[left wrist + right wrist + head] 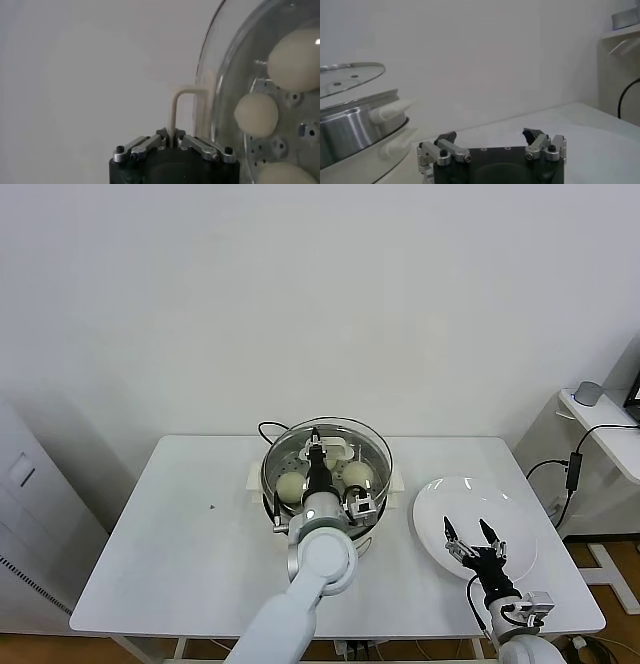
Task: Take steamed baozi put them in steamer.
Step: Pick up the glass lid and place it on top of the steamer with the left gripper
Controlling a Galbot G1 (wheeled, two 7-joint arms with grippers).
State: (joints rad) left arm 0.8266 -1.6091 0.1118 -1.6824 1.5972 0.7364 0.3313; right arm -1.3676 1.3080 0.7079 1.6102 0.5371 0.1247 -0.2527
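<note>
Head view: left gripper (pixel 316 446) sits over the steamer (pixel 372 502), clamped tight on the white handle (pixel 330 448) of the glass lid (pixel 375 439). Lid hangs over the basket, slightly tilted by the look of it, rim not seated; right wrist view shows a gap between lid edge and steel rim. My read: lid is held by its handle because the buns are loaded and covering is the closing step, though I can't tell if it's going down or coming up. Left wrist view confirms the grip: thin white handle loop (pixel 181 107) pinched between closed jaws, and through the glass three baozi (pixel 256 114) rest on the perforated steel floor. Baozi look smooth, pale cream, dome-shaped, matte, no visible dents; they sit near each other, contact unclear. Head view shows only two clearly, arm hides the rest. Right gripper (pixel 474 536) hovers over the white plate (pixel 440 504) on the tabletop (pixel 190 544), jaws spread wide, holding nothing; plate looks bare, so it's likely just parked. Steamer sits mid-tabletop on its white base, black cord behind.
</note>
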